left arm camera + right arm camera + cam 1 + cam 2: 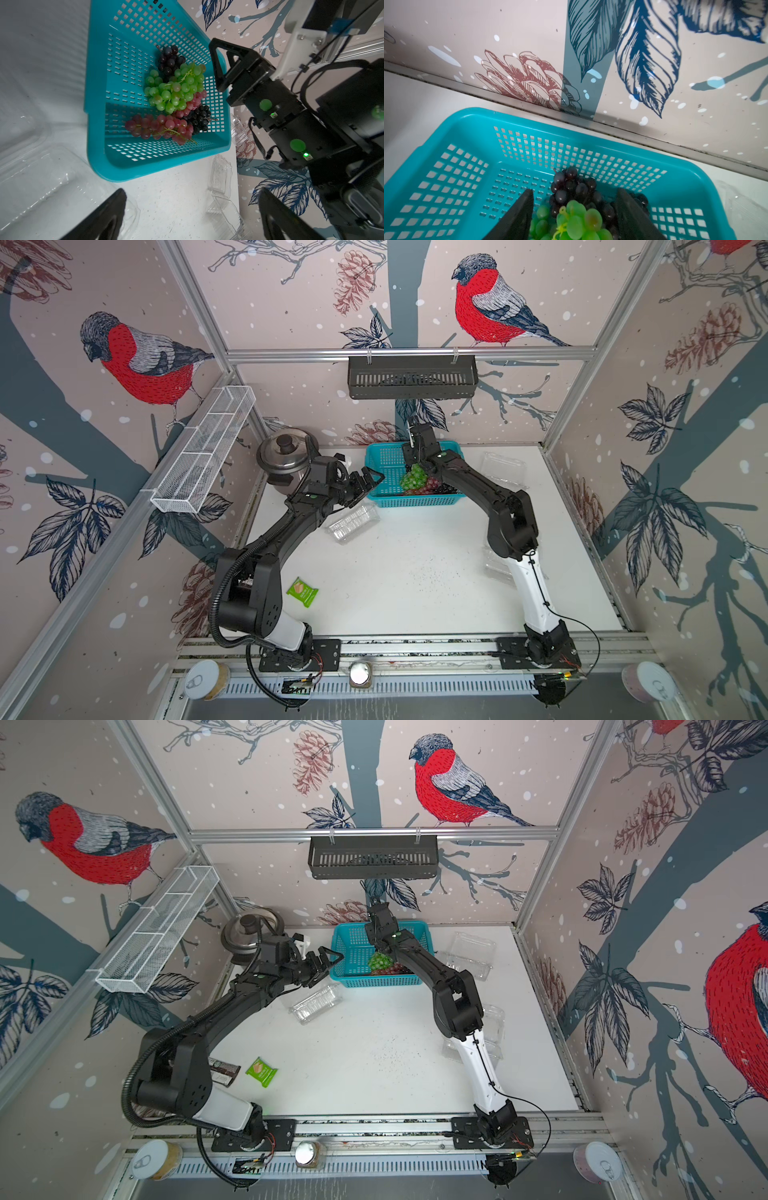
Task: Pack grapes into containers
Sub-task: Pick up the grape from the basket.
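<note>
Well, nothing is packed yet as far as I can see: the grapes [174,91] all lie heaped in the teal basket [158,170], toward its front wall, with a green bunch [176,87] on top, a red bunch [158,126] sprawled beside it and two dark bunches [170,59] tucked under and behind. Over the heap hangs the right end effector [575,191], fingers spread, one on either side of the green and dark fruit and not pinching anything that I can make out. I'd call this the very first pick, with the grip not yet made. The left end effector [368,489] hovers just outside the basket's left end, spread wide and empty, close over the nearest container [351,522], which lies on the counter [415,593] by the basket's front left corner. A second container [505,466] sits off the basket's right end near the back wall, and a third container [498,568] lies further forward, half hidden by the right arm. All three are clear and I see no fruit in any of them; whether their lids stand open I can't say for sure. So the whole job is left: every bunch lifted out and set into a punnet. The green snack packet [302,592] and the steel pot [284,456] at the back left play no part.
</note>
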Robot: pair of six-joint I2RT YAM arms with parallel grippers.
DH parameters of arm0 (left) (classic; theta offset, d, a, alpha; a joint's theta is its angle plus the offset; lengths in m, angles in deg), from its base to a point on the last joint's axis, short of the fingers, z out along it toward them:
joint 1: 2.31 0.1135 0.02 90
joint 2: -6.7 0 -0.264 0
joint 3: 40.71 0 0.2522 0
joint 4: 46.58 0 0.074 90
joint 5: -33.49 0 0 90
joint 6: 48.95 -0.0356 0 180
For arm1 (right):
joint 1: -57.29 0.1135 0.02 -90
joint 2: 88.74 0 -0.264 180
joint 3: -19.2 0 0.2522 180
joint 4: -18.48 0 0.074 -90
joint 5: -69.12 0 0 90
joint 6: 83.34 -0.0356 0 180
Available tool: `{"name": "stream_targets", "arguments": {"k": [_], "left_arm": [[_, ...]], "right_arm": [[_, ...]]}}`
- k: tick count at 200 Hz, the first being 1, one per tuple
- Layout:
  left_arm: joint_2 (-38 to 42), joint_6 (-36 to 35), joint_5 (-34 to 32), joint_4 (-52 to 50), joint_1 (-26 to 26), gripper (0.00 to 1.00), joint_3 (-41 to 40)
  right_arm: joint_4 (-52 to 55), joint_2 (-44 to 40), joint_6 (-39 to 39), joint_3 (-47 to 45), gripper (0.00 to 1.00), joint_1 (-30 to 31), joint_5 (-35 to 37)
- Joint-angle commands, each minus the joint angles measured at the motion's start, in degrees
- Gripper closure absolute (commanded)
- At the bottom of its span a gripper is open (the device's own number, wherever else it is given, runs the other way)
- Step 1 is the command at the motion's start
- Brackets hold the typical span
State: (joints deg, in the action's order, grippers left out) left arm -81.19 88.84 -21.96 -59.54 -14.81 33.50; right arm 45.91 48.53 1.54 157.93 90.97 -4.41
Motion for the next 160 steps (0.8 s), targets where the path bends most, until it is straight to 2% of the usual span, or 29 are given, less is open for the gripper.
{"name": "stream_targets", "arguments": {"k": [1, 21, 86, 160], "left_arm": [[-0.92, 1.22, 1.92, 3.22, 0.03, 0.02, 0.45], [-1.65, 1.52, 2.45, 3.97, 0.07, 0.02, 0.72], [-3.39, 1.69, 2.98, 5.06, 0.05, 0.02, 0.73], [-4.05, 2.31, 3.07, 5.84, 0.02, 0.02, 0.74]], "right_arm": [[2.51, 3.71, 3.41, 4.68, 0.40, 0.51, 0.84], [3.90, 7.04, 4.31, 9.09, 0.46, 0.70, 1.93], [2.32, 10.72, 6.95, 11.72, 0.64, 0.72, 4.71], [4.77, 10.48, 6.38, 11.20, 0.74, 0.26, 6.32]]}}
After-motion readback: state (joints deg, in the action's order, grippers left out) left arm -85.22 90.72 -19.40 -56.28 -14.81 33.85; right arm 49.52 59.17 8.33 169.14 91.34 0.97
